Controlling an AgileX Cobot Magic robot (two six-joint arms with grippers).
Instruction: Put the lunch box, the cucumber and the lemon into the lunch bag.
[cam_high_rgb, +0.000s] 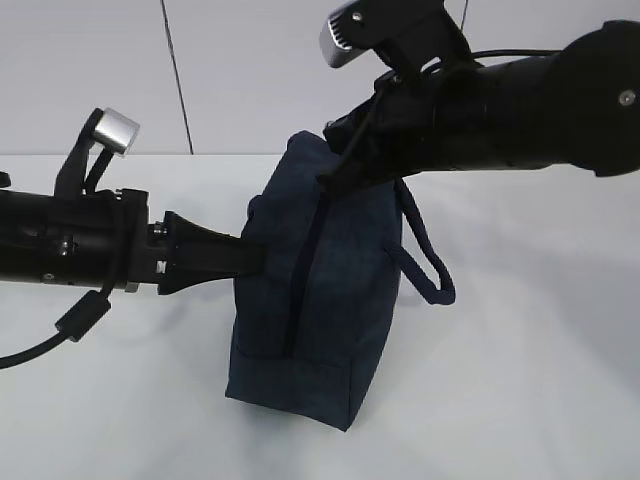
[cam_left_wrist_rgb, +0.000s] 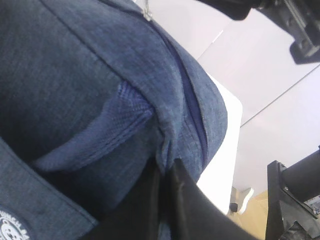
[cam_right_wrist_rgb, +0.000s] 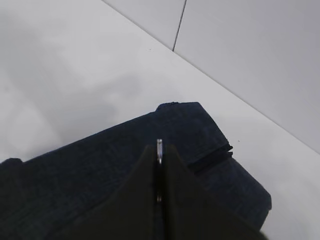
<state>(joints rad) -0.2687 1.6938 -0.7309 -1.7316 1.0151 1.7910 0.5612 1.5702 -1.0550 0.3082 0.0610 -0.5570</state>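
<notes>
We see a plain white table (cam_high_rgb: 520, 380), matte and evenly lit, meeting a pale wall behind. Directly on it stands only the dark navy lunch bag (cam_high_rgb: 320, 330), upright on its narrow base near the middle, one loop handle drooping toward the right.

The lunch bag (cam_high_rgb: 330, 290) is matt woven navy cloth, its ring pull (cam_right_wrist_rgb: 159, 150) shiny metal, on a smooth white table (cam_high_rgb: 530, 400).
</notes>
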